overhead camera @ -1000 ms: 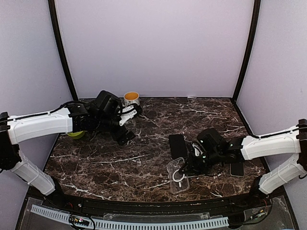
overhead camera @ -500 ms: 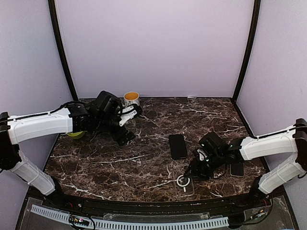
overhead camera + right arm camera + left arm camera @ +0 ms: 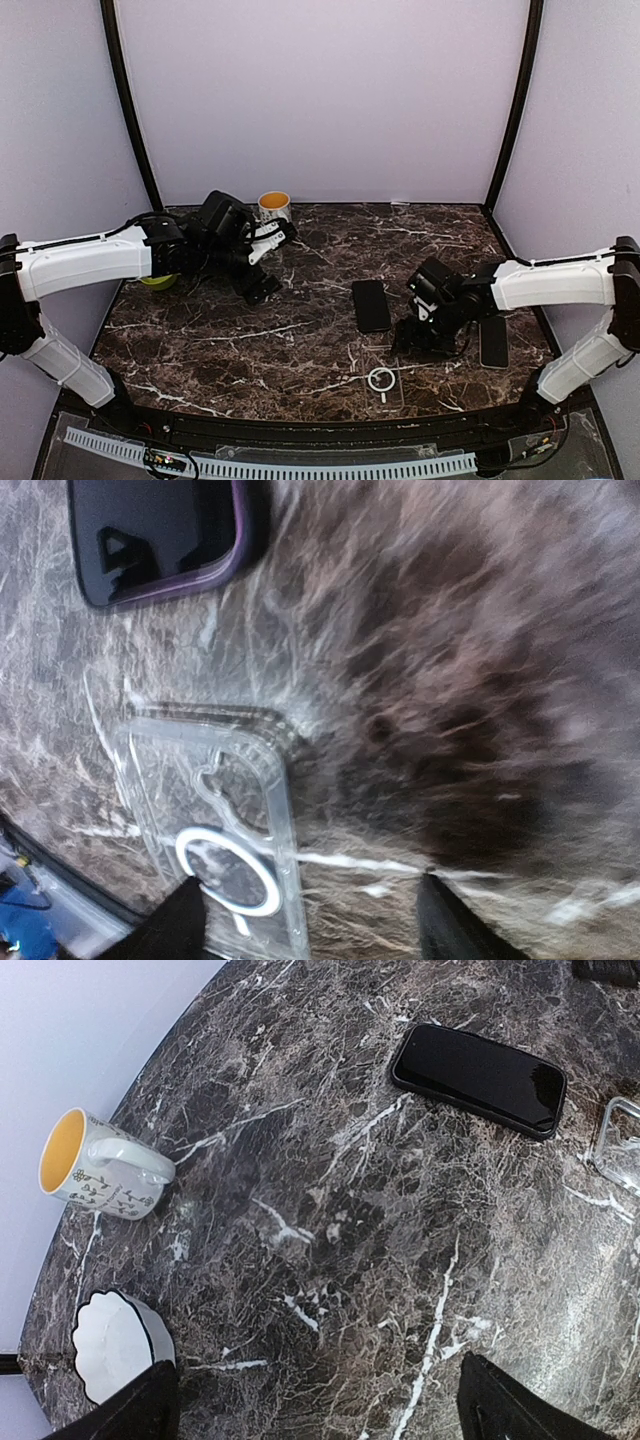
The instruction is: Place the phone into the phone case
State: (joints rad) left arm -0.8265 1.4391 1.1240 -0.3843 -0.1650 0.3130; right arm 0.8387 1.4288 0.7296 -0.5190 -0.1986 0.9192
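Note:
The clear phone case (image 3: 383, 381) lies flat near the table's front edge, its white ring (image 3: 228, 870) facing up. A black phone (image 3: 371, 305) lies just behind it, and in the right wrist view it shows a purple rim (image 3: 160, 535). A second black phone (image 3: 494, 343) lies to the right, partly behind the right arm. My right gripper (image 3: 408, 342) hovers open just right of the case and holds nothing (image 3: 310, 927). My left gripper (image 3: 268, 262) stands wide open and empty over the back left of the table (image 3: 320, 1412). The left wrist view shows the phone (image 3: 480, 1078) and a corner of the case (image 3: 620, 1145).
A white mug with a yellow inside (image 3: 274, 206) stands at the back, left of centre (image 3: 100, 1165). A bowl (image 3: 157, 280), white inside (image 3: 115, 1345), sits under the left arm. Walls close in the marble table (image 3: 300, 340) on three sides.
The right gripper opened and let go of the case. The case went from tilted in the jaws to flat on the table, and the gripper drew back and to the right. Left arm unmoved.

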